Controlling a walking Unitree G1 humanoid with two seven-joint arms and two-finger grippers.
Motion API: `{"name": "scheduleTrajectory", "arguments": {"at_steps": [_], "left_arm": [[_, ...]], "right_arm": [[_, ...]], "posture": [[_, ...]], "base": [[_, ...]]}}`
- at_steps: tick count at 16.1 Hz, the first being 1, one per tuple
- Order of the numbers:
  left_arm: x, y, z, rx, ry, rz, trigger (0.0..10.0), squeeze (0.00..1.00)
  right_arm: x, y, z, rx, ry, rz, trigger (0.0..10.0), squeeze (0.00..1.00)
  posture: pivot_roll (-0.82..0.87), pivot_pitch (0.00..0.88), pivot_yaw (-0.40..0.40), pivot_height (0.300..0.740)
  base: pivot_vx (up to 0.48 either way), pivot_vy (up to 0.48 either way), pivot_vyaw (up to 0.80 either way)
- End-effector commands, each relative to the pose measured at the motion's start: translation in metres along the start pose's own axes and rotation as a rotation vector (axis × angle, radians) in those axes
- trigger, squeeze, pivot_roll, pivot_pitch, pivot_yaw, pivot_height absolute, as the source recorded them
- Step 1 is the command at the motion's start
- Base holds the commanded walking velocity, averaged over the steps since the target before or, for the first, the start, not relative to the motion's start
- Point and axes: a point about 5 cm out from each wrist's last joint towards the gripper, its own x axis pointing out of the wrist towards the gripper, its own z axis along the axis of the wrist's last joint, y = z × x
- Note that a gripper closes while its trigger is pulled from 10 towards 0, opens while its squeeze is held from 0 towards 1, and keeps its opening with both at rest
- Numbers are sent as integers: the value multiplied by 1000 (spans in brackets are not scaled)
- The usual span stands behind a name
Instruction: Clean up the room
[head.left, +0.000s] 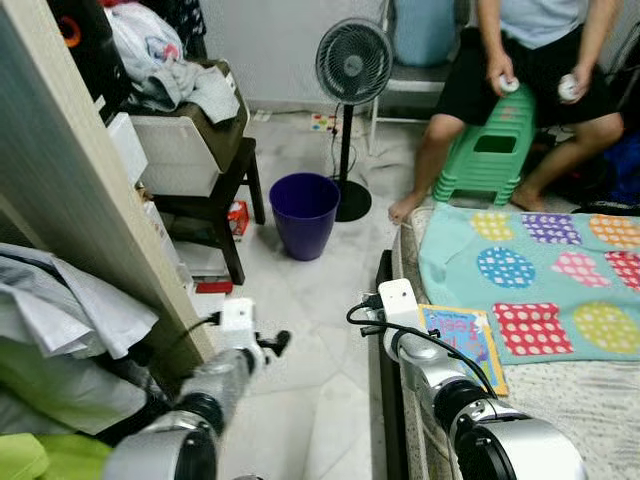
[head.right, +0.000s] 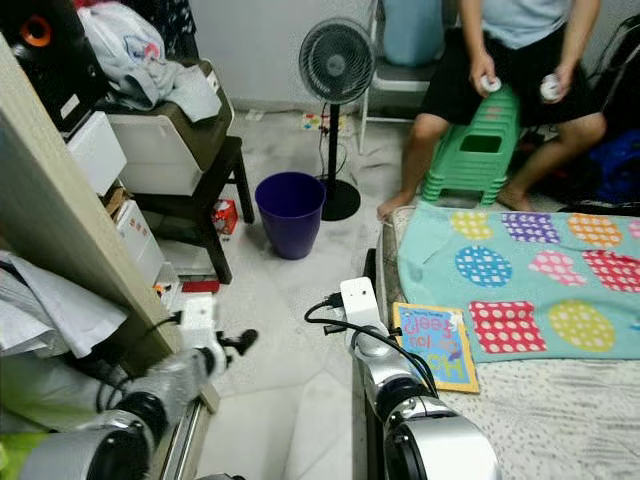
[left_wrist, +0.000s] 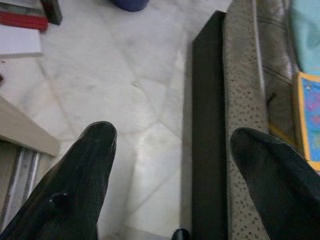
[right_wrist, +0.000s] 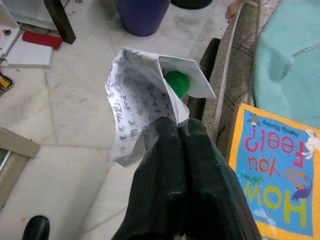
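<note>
My right gripper (right_wrist: 181, 131) is shut on a crumpled sheet of printed paper (right_wrist: 132, 102) that wraps a small green object (right_wrist: 177, 84). It hovers over the white floor beside the bed's dark edge (right_wrist: 207, 57). A purple waste bin (head.left: 304, 214) stands on the floor ahead of it, near the fan's base. My left gripper (left_wrist: 172, 145) is open and holds nothing, high over the floor tiles next to the bed frame (left_wrist: 207, 125). A colourful children's book (head.left: 462, 335) lies on the bed beside my right arm.
A standing fan (head.left: 352, 65) is behind the bin. A person (head.left: 530, 50) sits on a green stool (head.left: 490, 150) at the back right. A teal patterned blanket (head.left: 540, 270) covers the bed. A dark table (head.left: 215, 195) with white boxes and clothes and a wooden panel (head.left: 70, 190) flank the left.
</note>
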Motion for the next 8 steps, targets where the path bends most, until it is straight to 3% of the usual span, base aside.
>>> {"name": "scheduleTrajectory", "arguments": {"at_steps": [1,5,8], "left_arm": [[0,0,3,9,-11,15,10000,0],[-1,4,2,-52,-20,26,10000,0],[-1,4,2,-50,-20,25,10000,0]], "right_arm": [[0,0,2,-7,-6,0,10000,0],[0,1,2,-12,-5,5,10000,0],[0,-1,2,0,-2,-10,10000,0]], "posture": [[-94,0,-12,740],[-92,0,-10,740],[-92,0,-10,740]], "base": [[0,0,0],[0,0,0],[0,0,0]]}}
